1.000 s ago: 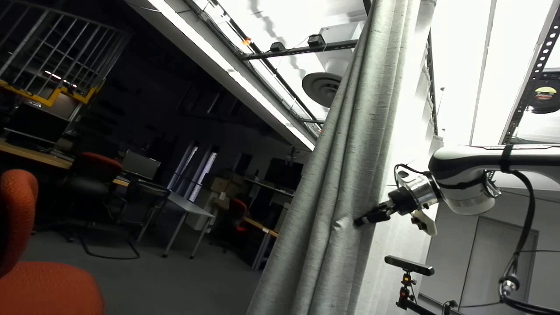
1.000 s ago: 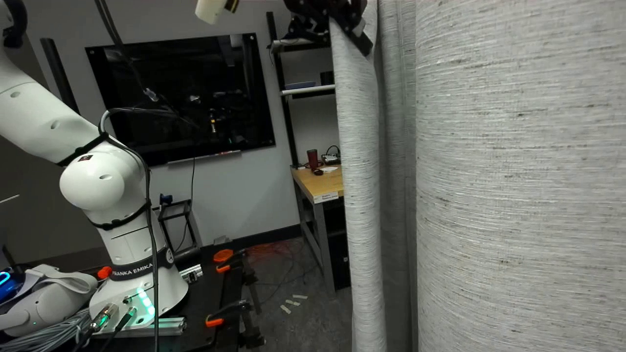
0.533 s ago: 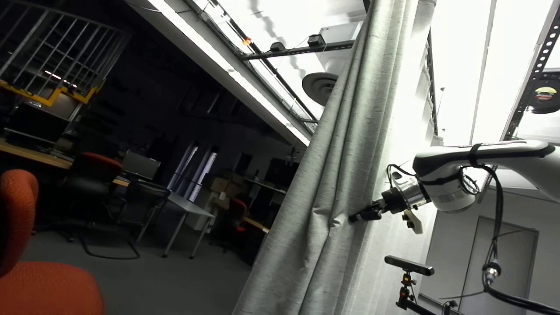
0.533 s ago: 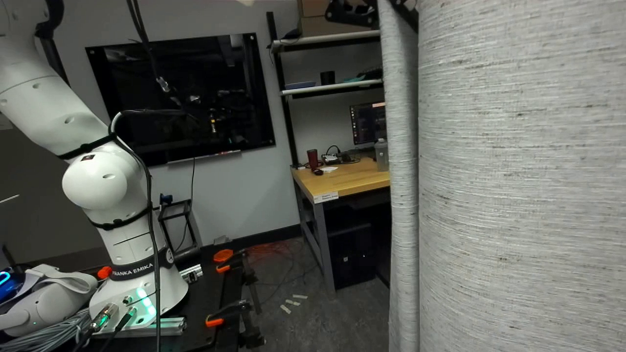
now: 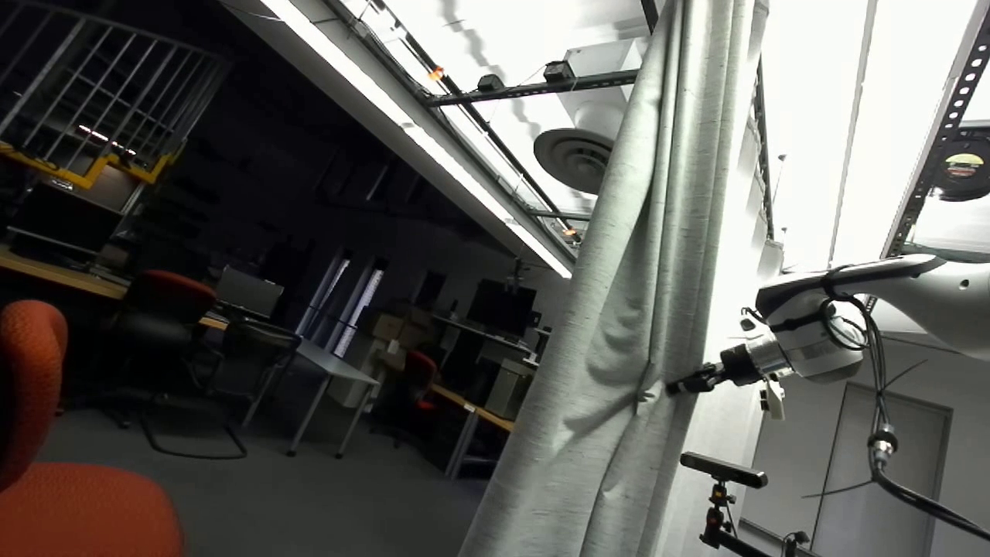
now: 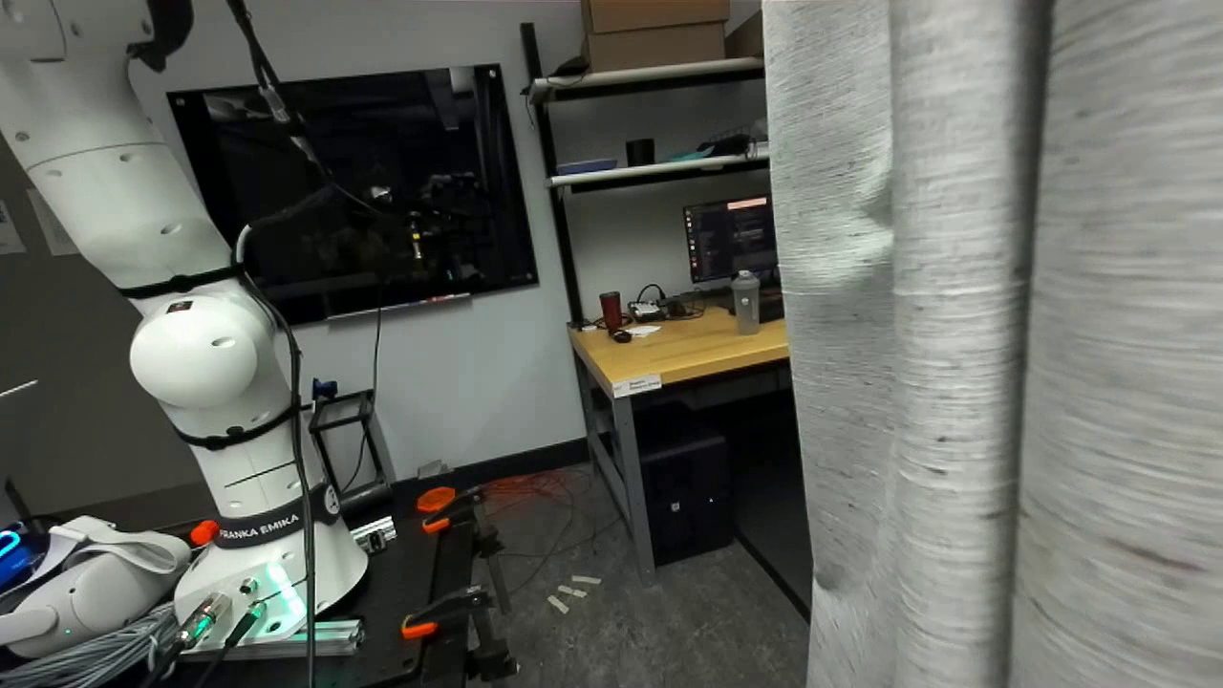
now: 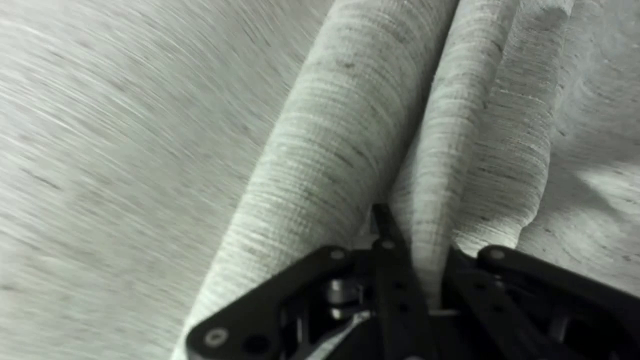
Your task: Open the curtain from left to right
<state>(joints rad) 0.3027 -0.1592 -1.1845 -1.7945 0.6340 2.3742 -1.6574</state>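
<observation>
The curtain, a tall pale grey-white drape, hangs through the middle of an exterior view [image 5: 681, 155] and fills the right side in an exterior view [image 6: 965, 315]. My gripper [image 5: 684, 384] comes in from the right and is shut on a fold of it, with creases spreading from the pinched spot. In the wrist view my gripper [image 7: 417, 240] has a narrow fold of the curtain [image 7: 320, 160] between its black fingers. The right fingertip is hidden by the fabric. The gripper does not show in the exterior view with the robot base [image 6: 268, 564].
Beyond the curtain's free edge stand a wooden desk [image 6: 678, 349] with a monitor [image 6: 731, 239] and bottle [image 6: 746, 301], and a shelf [image 6: 659, 172]. A camera on a stand [image 5: 723, 469] is below the arm. Clamps [image 6: 444, 616] sit on the black table edge. Red chair [image 5: 85, 507] at left.
In the exterior view with the base, the curtain's free edge has shifted right, uncovering more desk, and the gripper has gone out of sight. Elsewhere the gripper shifted slightly left, then right, holding the fold.
</observation>
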